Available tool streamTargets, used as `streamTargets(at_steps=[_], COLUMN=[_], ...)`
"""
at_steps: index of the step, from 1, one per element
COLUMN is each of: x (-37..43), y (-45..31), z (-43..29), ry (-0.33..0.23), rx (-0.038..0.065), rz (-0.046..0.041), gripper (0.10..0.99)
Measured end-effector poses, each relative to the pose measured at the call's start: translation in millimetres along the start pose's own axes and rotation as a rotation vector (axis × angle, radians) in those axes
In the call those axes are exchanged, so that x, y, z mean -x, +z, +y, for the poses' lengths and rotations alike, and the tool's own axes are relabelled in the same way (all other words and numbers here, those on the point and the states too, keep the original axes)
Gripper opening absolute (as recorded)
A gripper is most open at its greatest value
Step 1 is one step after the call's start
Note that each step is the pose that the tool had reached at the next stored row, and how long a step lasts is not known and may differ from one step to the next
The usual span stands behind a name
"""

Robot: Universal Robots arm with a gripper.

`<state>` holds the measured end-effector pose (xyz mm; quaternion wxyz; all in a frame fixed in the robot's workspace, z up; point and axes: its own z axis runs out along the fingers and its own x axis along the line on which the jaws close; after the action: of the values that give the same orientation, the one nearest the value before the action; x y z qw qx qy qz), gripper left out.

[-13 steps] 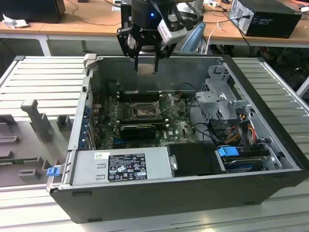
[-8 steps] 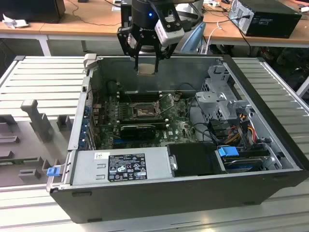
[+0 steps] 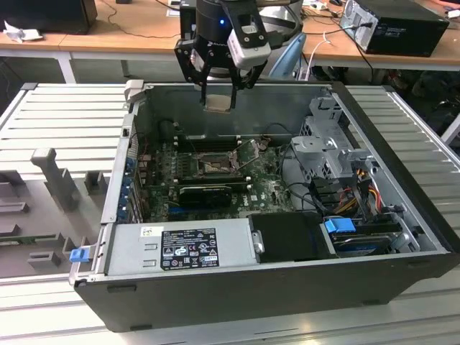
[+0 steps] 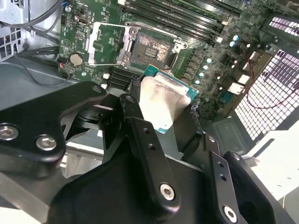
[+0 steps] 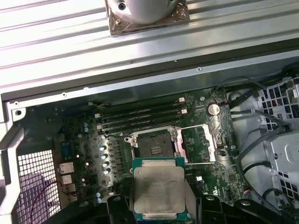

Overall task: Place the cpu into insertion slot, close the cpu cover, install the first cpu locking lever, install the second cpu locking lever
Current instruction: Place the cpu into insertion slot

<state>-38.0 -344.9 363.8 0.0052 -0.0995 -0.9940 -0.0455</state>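
Observation:
My gripper (image 3: 218, 101) hangs above the open computer case, shut on the cpu (image 3: 218, 103), a flat square chip with a silver-grey top. Both wrist views show the cpu (image 4: 163, 100) (image 5: 159, 191) pinched between the black fingers (image 4: 135, 121). Below it on the green motherboard lies the insertion slot (image 3: 213, 167) (image 4: 149, 49) (image 5: 153, 143), square and black-rimmed, uncovered and with no chip in it. The cpu cover (image 3: 248, 152) (image 4: 108, 44) (image 5: 198, 142), a thin metal frame, stands swung open beside the slot. The cpu is held well above the board, apart from the slot.
Long black memory slots (image 5: 140, 116) run beside the socket, and a black ribbed card (image 3: 205, 192) lies on its other side. A grey power supply (image 3: 180, 248) fills the case's near side; drive cage (image 3: 330, 144) and cables sit at the exterior view's right. A grey holder tray rests outside the case.

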Motion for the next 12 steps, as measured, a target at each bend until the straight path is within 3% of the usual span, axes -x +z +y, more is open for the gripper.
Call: streamTargets(at_steps=[12], x=[0.0], y=[0.2], z=[0.0], ry=[0.047], rx=[0.001], rz=[-0.0042], gripper=[0.529])
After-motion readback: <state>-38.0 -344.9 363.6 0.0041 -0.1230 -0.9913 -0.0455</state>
